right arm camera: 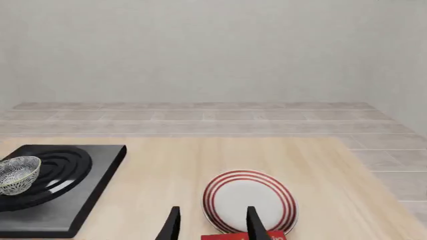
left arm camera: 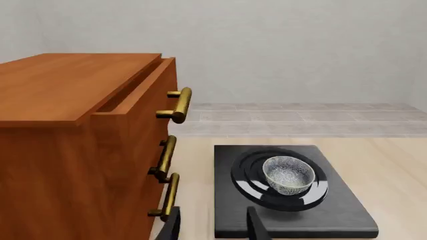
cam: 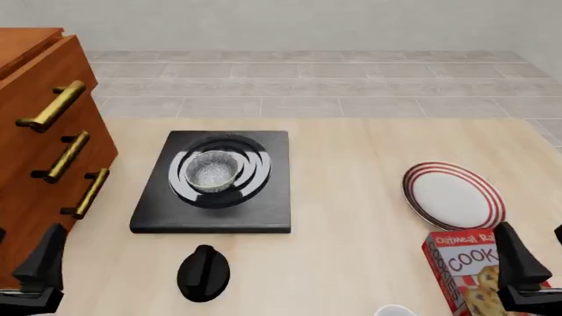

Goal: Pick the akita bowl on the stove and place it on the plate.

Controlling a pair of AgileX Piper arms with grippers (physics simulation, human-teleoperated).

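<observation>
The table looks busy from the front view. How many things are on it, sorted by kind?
Dishes: 3, a small speckled grey bowl, a round white plate with red rim stripes, and a small white round dish cut off at the bottom edge.
Stove parts: 2, a flat black stove slab and a black round knob.
Food boxes: 1, a red cookie box.
Wooden drawer cabinets: 1.
Total: 7.

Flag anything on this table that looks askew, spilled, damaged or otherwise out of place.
Nothing looks spilled or damaged. One oddity: the black knob lies loose on the table, apart from the stove. The akita bowl sits upright on the burner, and the plate lies flat and bare.
</observation>
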